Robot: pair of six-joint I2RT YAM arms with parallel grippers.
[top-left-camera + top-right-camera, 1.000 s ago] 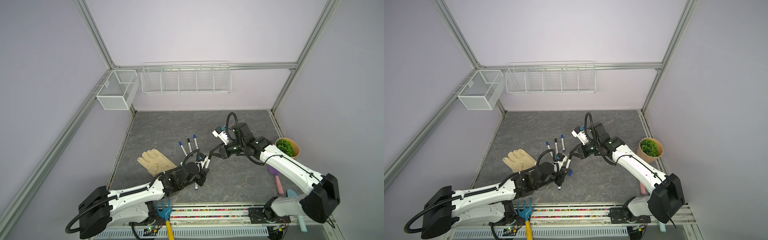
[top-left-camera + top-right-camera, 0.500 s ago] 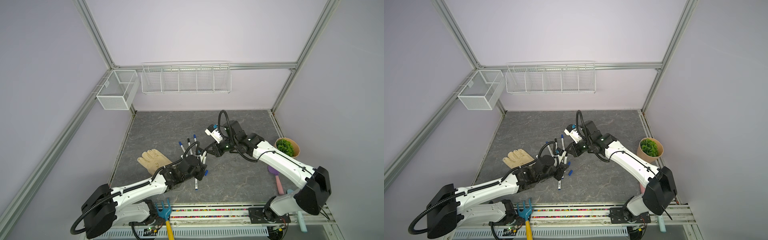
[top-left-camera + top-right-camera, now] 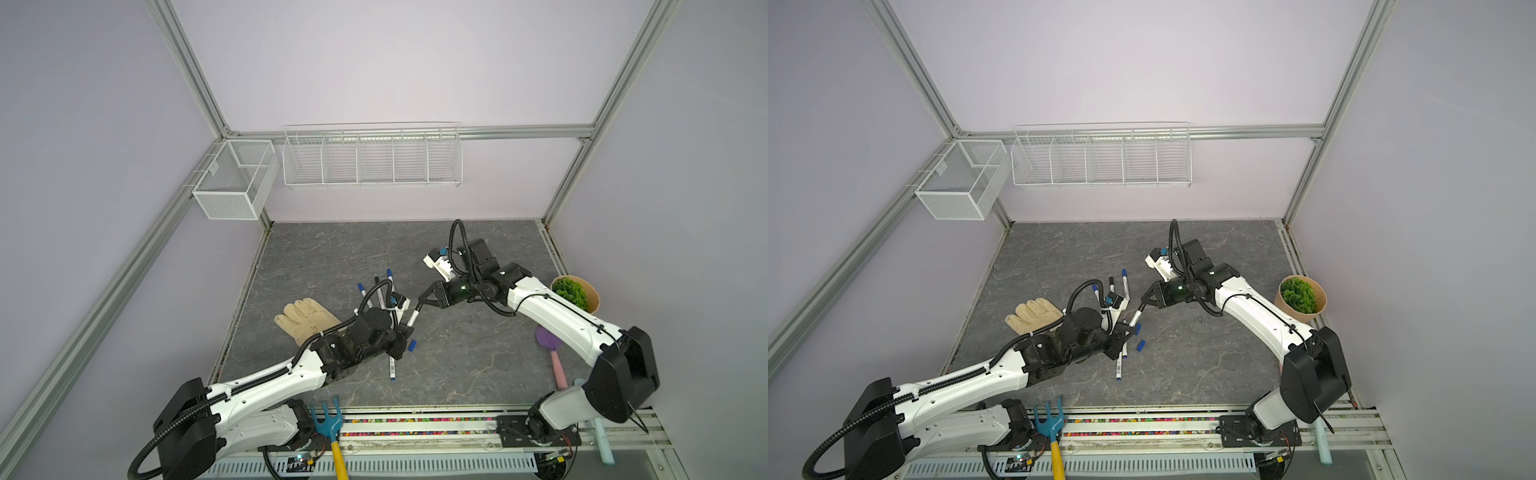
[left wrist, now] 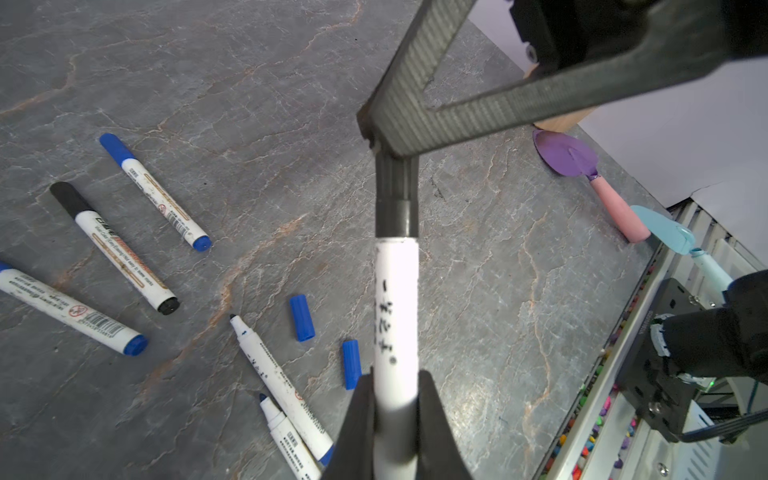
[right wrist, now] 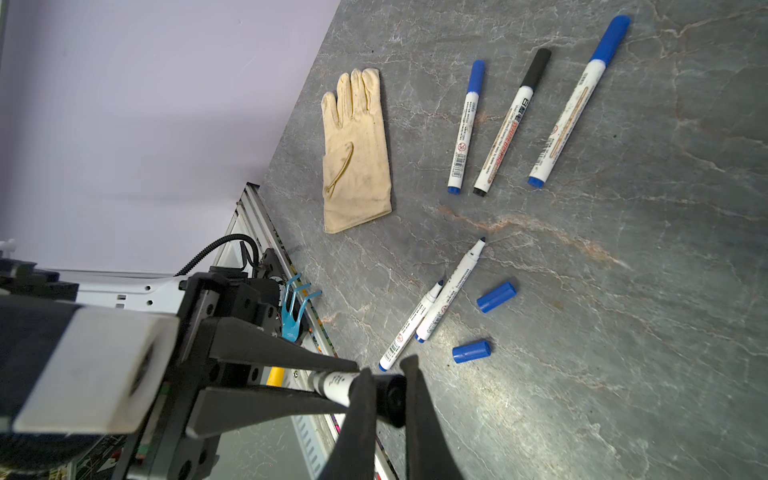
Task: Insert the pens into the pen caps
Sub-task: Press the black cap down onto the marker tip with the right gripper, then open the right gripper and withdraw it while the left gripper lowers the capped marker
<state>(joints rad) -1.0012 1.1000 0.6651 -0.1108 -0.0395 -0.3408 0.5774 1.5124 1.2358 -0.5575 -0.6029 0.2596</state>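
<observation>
Lengthwise, black cap (image 4: 397,203) in left wrist view — end-on in right.

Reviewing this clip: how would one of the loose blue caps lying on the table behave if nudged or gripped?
The blue cap lies on its side and looks round, so a sideways nudge would probably roll it. Short, seemingly hollow plastic: likely light and easily flicked away. Its smooth wall might slip unless the jaws close squarely.
</observation>
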